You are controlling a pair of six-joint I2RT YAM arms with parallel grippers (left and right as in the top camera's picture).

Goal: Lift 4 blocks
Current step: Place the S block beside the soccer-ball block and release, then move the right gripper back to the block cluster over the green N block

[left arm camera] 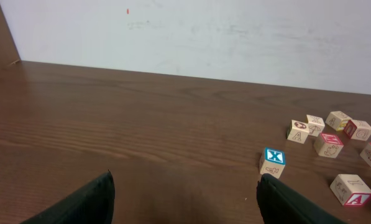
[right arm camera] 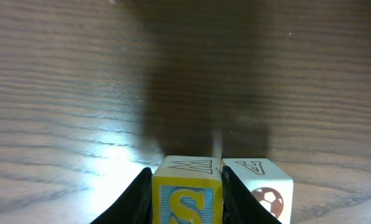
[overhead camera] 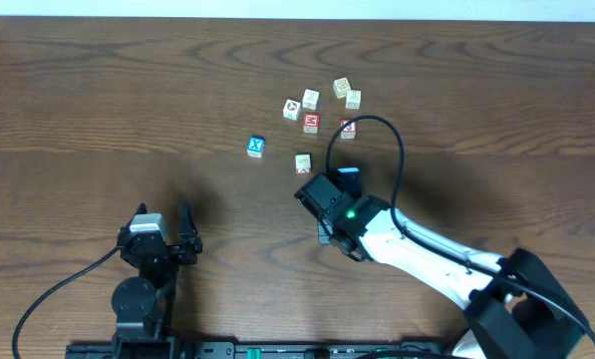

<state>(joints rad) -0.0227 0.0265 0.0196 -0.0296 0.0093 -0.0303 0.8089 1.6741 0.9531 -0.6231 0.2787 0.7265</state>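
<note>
Right gripper (right arm camera: pixel 186 186) clamps narrowly on the yellow-S block (right arm camera: pixel 186 202), 1 A block (right arm camera: pixel 263 183) just beside it; left gripper (left arm camera: pixel 185 190) stands wide, holding nothing.

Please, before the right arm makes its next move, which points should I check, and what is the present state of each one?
1. Right gripper shut on the S block: ok.
2. S block centred between the jaws: ok.
3. A block free of the grip: cannot tell; it sits close against the outer side of one finger.
4. Left gripper open, holding nothing: ok.
5. Left gripper well apart from the block cluster: ok.
</note>
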